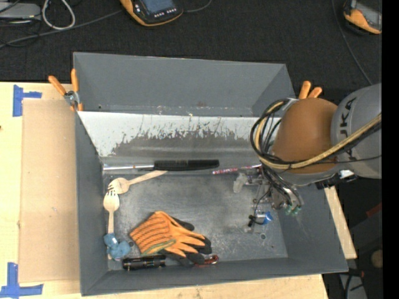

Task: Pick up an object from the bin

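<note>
Gripper (pixel 269 208) sits low over the right part of the bin (pixel 187 98) floor, under the arm's orange cover (pixel 304 136) and looped cables (pixel 265 139). The floor beneath it is mostly bare metal.

Nearest candidates:
- Thin pink stick (pixel 232 170), flat on the floor at the foot of the back wall, near the gripper's upper left.
- Small blue speck (pixel 266 217) right at the gripper's lower tip. Cannot tell whether it is a loose item or part of the robot.

The other items lie well apart, on the left:
- orange-and-black glove (pixel 167 235), with a black flashlight (pixel 143 263) just beside its lower edge
- wooden spoon (pixel 138 179)
- pale wooden fork (pixel 111 199)
- blue lump (pixel 116 248)
- long black bar (pixel 186 164) along the back wall

Risks, as I judge them:
- A close at this spot probably meets bare floor and comes up empty, since no sizeable item lies under the gripper.
- The pink stick is thin and lies flat, so it would likely slip out or get pushed against the wall rather than lift.
- The bin's right wall is close. A sideways correction could bring the cover or cables against the rim.
- A reach for the glove means crossing the floor. The glove is limp and could drag the flashlight along with it.

Grip state: cannot tell. The mechanism is a dark tangle below the cover, so the opening cannot be read. Nothing can be made out as held, and no contact with the stick is visible.
</note>
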### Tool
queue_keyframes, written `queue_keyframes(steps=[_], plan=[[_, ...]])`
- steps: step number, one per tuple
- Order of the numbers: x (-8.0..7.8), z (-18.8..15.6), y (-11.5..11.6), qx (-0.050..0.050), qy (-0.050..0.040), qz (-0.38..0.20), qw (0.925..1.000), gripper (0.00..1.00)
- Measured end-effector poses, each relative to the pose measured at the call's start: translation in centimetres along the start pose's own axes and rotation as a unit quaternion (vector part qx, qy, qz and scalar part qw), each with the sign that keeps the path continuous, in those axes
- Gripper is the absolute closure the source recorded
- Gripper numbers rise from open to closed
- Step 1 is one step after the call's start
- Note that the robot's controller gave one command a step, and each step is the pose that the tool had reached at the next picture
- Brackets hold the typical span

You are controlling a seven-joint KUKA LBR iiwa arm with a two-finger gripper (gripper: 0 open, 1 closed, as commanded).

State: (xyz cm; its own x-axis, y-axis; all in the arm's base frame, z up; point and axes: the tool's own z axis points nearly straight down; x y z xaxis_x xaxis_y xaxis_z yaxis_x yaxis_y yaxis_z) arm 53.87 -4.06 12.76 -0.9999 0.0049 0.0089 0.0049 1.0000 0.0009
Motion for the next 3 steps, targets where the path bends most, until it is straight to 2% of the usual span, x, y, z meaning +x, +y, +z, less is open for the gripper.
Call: queue_keyframes(steps=[1,2,3], plan=[[-0.2,-0.4,0.0,0.000,-0.0037,-0.001,1.0000,0.00],[-0.1,5.4,3.8,0.000,-0.0034,-0.015,0.9999,0.00],[0.3,4.4,6.9,0.000,-0.0052,-0.021,0.9998,0.00]])
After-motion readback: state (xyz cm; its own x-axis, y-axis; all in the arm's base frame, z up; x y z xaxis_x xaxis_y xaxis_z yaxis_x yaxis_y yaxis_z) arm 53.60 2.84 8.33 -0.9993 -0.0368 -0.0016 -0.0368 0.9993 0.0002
